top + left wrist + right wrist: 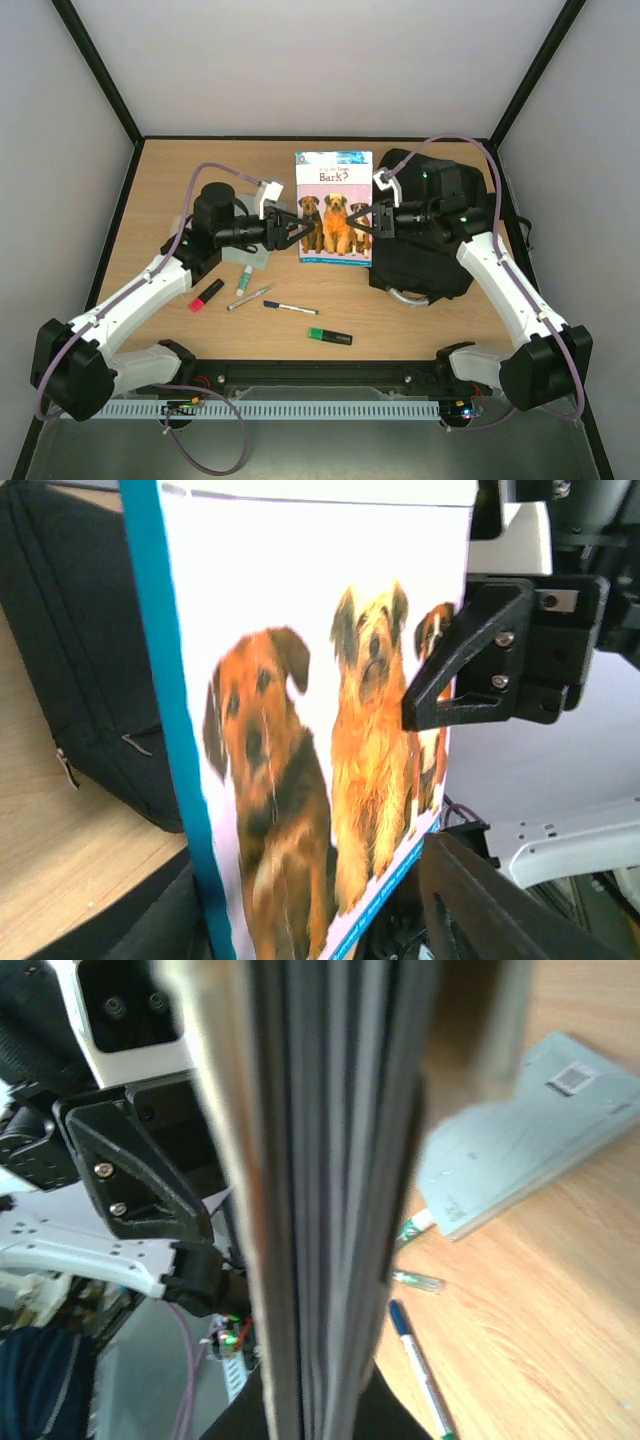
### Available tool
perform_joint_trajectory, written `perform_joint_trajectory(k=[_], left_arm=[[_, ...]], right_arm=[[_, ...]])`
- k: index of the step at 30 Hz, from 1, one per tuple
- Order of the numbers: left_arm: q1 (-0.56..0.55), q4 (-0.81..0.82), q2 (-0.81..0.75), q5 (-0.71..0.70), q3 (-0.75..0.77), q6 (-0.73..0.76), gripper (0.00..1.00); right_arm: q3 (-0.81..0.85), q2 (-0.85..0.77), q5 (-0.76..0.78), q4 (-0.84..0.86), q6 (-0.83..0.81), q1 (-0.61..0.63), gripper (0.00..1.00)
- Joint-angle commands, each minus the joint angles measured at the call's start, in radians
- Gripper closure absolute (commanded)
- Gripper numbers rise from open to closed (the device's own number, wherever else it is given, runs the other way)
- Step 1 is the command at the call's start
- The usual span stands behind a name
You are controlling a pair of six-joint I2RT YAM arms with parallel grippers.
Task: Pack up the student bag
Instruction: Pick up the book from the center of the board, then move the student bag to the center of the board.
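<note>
**Top view.** Student bag (420,268): black, lying at the right of the table (200,170). Opening and contents cannot be told. Dog-cover book (334,180): just left of the bag, with the left gripper (291,232) open around its left edge and the right gripper (362,222) pinching its right edge.

**Left wrist view.** The bag (80,680) lies beyond the book, apart from the fingers.

**Right wrist view.** The book's page edge (320,1200) fills the gap between the fingers. A grey notebook (530,1150) and a blue pen (415,1355) lie on the table.
</note>
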Motion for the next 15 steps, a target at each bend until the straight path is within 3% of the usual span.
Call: perform_joint_trajectory(k=[1,6,11,15], left_arm=[[-0.004,0.002,0.047,-0.038,0.011,0.001,0.36],[-0.008,-0.018,0.14,-0.162,0.052,-0.034,0.22],[-0.027,-0.096,0.331,-0.313,0.18,-0.057,0.25],[-0.047,-0.113,0.534,-0.34,0.301,-0.07,0.25]], right_arm=[[0.007,-0.066,0.133,-0.049,-0.048,-0.05,0.99],[-0.043,-0.138,0.284,-0.098,-0.093,-0.272,0.99],[-0.201,-0.228,0.322,-0.047,-0.105,-0.481,0.99],[-0.301,-0.307,0.312,-0.017,-0.132,-0.552,0.99]])
